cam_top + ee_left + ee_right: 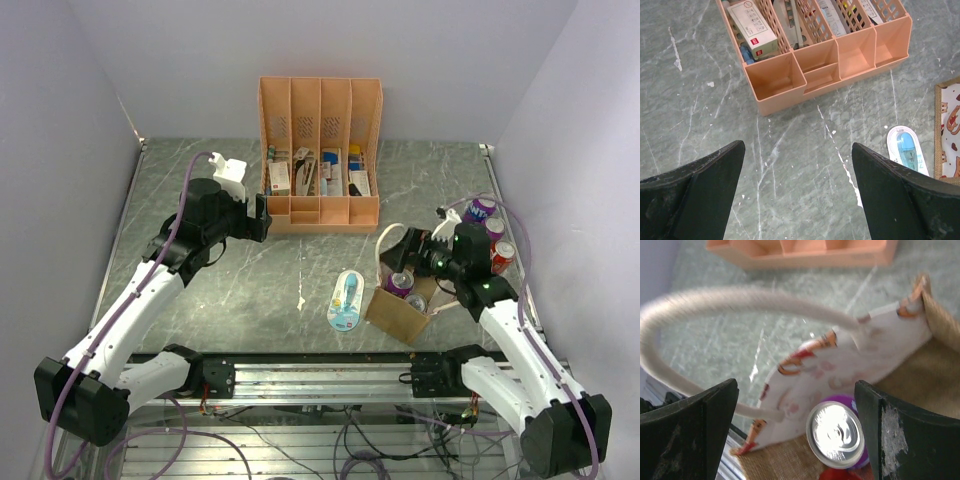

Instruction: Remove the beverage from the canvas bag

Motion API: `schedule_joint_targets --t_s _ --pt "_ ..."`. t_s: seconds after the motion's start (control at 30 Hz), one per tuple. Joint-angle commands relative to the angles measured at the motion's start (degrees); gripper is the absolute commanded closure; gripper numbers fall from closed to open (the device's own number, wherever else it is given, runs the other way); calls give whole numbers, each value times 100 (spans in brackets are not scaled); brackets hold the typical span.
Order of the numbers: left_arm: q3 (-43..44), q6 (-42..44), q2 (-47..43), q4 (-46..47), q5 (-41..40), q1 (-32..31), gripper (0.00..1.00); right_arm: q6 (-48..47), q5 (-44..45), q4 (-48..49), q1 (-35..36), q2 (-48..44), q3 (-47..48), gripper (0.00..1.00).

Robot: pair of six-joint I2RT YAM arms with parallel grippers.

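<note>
The canvas bag (398,312) sits open on the table (250,290), purple can (835,434) upright inside. We see the right jaws spread above it, the left jaws spread too.

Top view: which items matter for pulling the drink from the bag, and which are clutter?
Job: canvas bag; purple can inside it; right gripper, open over it.
Clutter: orange organizer; white-and-blue pack; loose cans at far right; left gripper, open.

Hardly any text can be read. The white box (752,27) in the organizer (775,80) has print and a red mark, too small to read. White lettering on the purple can (481,209) is blurred.
</note>
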Motion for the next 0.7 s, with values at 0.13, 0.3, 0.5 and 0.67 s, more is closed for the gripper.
schedule_joint_targets --t_s 0.13,0.3,0.5,0.67 --pt "210 -69 81 73 208 57 2 184 797 -1100 151 -597 -145 0" --pt "217 -68 114 56 193 57 2 508 1542 -1736 160 -651 94 0" --pt "227 -60 114 38 172 57 2 863 1946 -2530 200 -555 253 0" --pt "232 -58 145 31 195 57 2 1079 1914 -2980 256 -701 88 0"
